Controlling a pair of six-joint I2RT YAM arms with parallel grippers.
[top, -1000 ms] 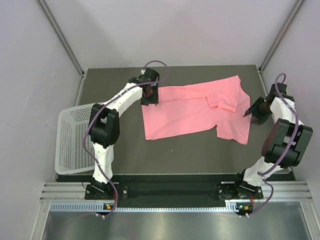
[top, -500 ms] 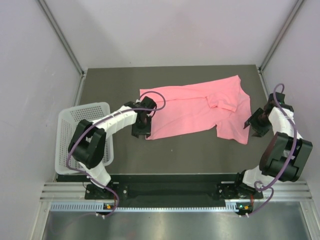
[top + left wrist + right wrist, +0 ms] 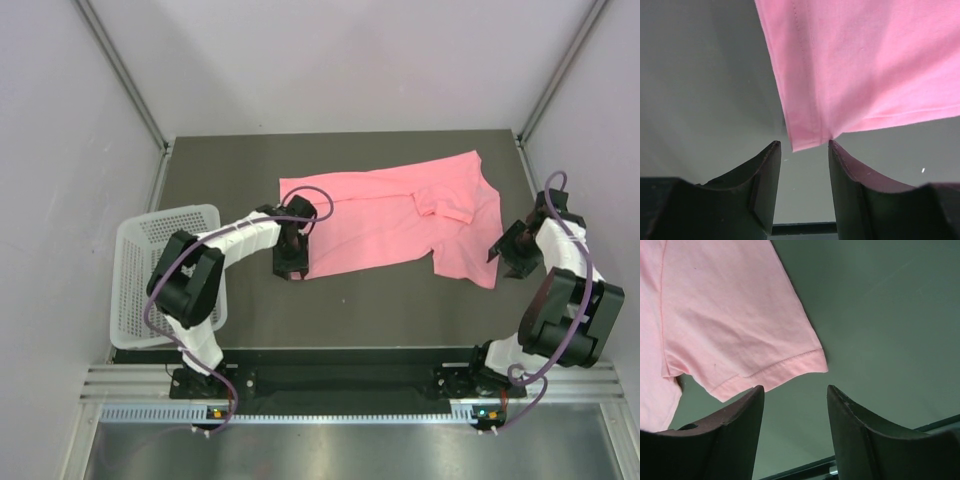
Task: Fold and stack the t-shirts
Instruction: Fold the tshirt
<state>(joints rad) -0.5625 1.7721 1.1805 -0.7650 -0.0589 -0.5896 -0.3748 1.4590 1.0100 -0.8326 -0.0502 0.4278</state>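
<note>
One salmon-pink t-shirt (image 3: 385,222) lies spread out on the dark table, with a sleeve folded over on top of it near its right end. My left gripper (image 3: 292,268) hovers at the shirt's near-left corner. In the left wrist view that corner (image 3: 805,142) sits just beyond the tips of my left gripper (image 3: 804,146), which is open with nothing between its fingers. My right gripper (image 3: 497,252) stands beside the shirt's right edge. In the right wrist view a hemmed sleeve edge (image 3: 767,371) lies just ahead of my right gripper (image 3: 795,389), also open and empty.
A white perforated basket (image 3: 150,275) sits at the table's left edge, beside the left arm. Bare table (image 3: 400,310) stretches between the shirt and the arm bases. Grey walls close in the back and both sides.
My left gripper has moved from the shirt's far-left corner down along its left edge to the near-left corner. The right gripper has moved a little nearer along the right edge. The shirt has not moved.
</note>
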